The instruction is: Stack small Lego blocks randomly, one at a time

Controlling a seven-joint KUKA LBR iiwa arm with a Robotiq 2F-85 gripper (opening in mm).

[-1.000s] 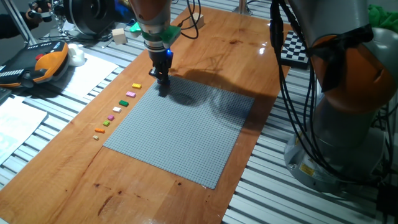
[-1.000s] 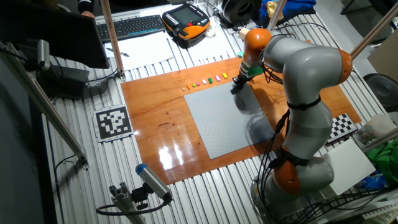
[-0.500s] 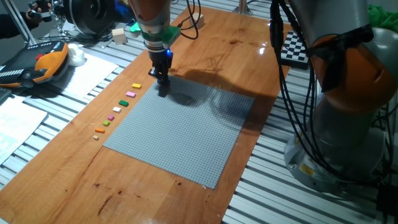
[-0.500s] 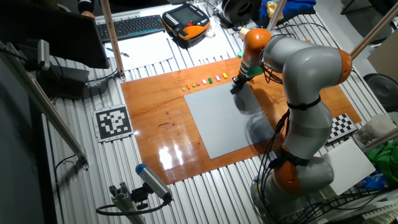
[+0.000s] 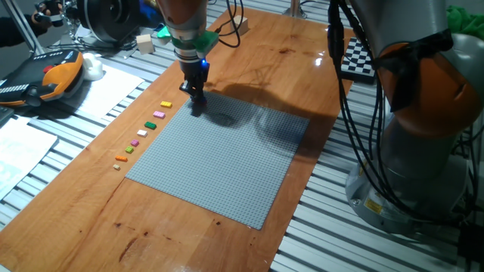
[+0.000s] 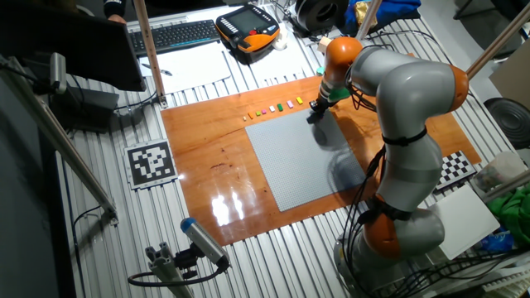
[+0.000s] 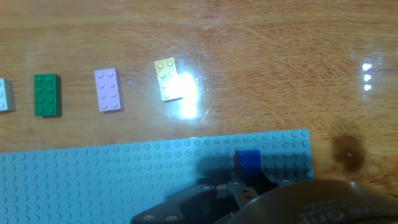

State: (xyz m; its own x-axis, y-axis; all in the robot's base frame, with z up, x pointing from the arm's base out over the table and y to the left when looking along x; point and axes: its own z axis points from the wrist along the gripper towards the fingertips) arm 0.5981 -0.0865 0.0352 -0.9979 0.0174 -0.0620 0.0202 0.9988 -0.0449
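My gripper (image 5: pixel 197 108) stands upright over the far left corner of the large grey studded baseplate (image 5: pixel 219 162); it also shows in the other fixed view (image 6: pixel 314 114). In the hand view the gripper (image 7: pixel 249 177) has a small blue Lego block (image 7: pixel 249 160) at its tips, resting on the baseplate (image 7: pixel 124 174) near its corner. The fingers appear shut on it. On the wood beside the plate lie a yellow block (image 7: pixel 168 79), a pink block (image 7: pixel 108 89), a green block (image 7: pixel 47 94) and the edge of a white one (image 7: pixel 4 95).
A row of several small blocks (image 5: pixel 144 130) runs along the plate's left edge on the wooden board (image 5: pixel 76 204). An orange teach pendant (image 5: pixel 45 79) and papers lie to the left. The robot's base (image 5: pixel 423 113) stands at the right. A checkerboard (image 5: pixel 359 57) lies at the back.
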